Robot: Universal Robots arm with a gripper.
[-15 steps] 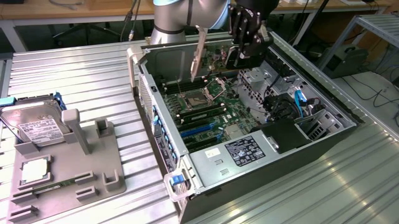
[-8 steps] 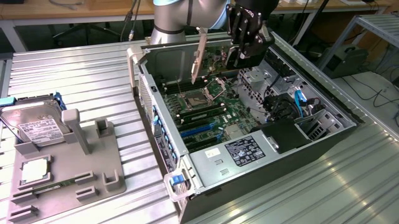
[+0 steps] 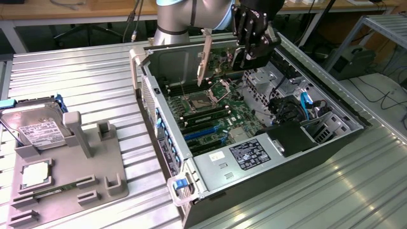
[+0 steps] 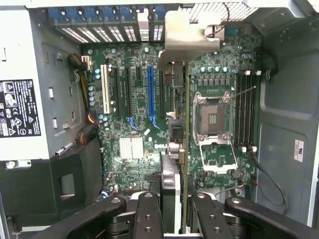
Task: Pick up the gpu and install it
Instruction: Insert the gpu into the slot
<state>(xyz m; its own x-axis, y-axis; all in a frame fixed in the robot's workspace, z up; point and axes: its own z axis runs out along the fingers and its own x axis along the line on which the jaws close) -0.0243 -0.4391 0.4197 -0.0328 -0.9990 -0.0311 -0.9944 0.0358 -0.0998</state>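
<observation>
Claw (image 4: 175, 219) w/ gpu (image 4: 177, 134) btw. fingers (image 4: 149, 219)

The jaws clamp the gpu (image 4: 172, 172) edge-on above the motherboard (image 4: 119, 130).

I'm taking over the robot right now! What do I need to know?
Hand: shut on the graphics card, gripping it on edge.
Where: the card hangs over the open computer, above the green board.
Done: the card is picked up.
Left: the card is not in a slot yet.
</observation>
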